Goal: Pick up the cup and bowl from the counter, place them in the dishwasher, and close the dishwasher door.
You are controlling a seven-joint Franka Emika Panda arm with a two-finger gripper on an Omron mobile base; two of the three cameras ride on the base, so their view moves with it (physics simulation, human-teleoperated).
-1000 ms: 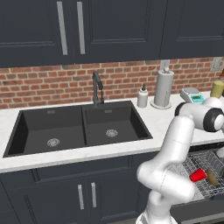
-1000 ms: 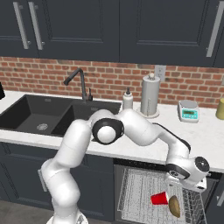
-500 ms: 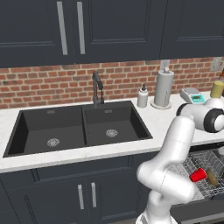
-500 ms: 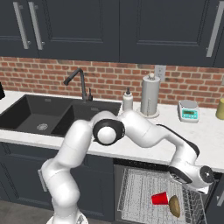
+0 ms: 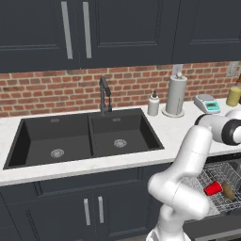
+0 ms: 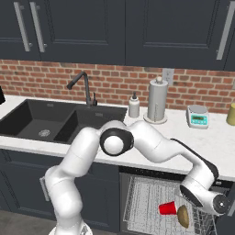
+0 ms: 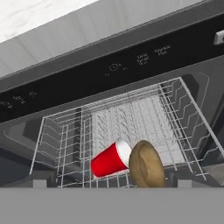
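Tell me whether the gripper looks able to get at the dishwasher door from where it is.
Probably yes: the arm hangs low beside the pulled-out wire rack, but the rack, holding the cup and bowl, likely needs pushing in first.

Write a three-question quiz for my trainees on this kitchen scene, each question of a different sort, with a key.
1. True or false: the cup stands upright on the counter.
2. Multiple choice: where is the bowl? A) in the sink B) in the dishwasher's wire rack, beside the cup C) on the counter by the paper towel roll
3. Fill in: going by the pulled-out rack, the step left of the task is to close the dishwasher ____.

Key
1. False: it lies on its side in the rack.
2. B
3. door
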